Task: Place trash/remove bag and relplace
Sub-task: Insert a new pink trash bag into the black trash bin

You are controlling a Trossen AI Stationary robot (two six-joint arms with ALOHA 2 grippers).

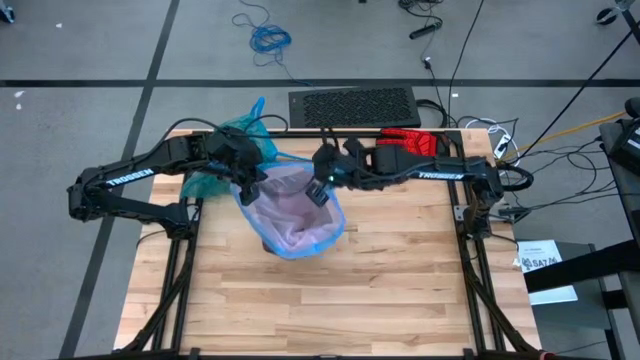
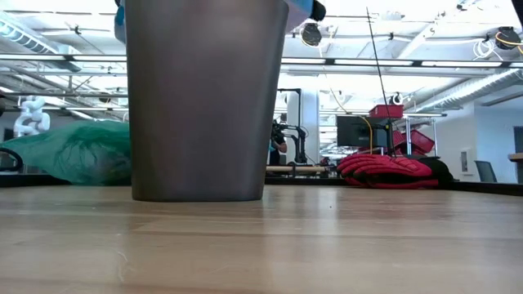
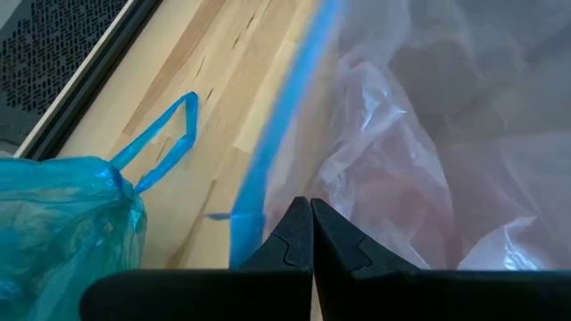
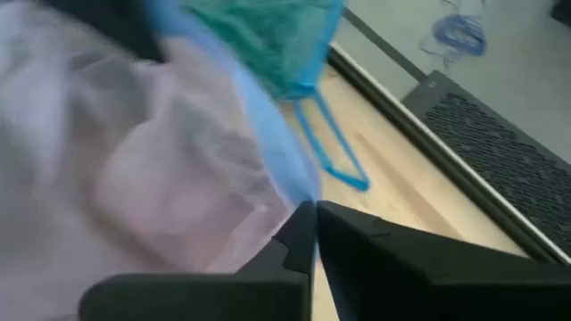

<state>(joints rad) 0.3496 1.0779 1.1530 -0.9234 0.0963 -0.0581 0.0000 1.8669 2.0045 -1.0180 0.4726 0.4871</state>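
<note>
While the grey bin (image 2: 204, 98) stands upright on my worktop (image 1: 330, 300), lined with the pink bag (image 1: 295, 212), I see both end effectors at its rim: the left end effector (image 3: 310, 234) pinched on the blue edge, the right end effector (image 4: 308, 234) likewise clamped. Behind the bin, the teal bag (image 1: 235, 140) lies tied. Farther back, beside it, sits the red glove (image 1: 408, 141).

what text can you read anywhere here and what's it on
"TROSSEN" on the left arm, white letters.
White lettering on the right arm: "TROSSEN".
Printed sheet on the floor right of the table: too blurred to read.
Nothing legible in the low or wrist views.
</note>
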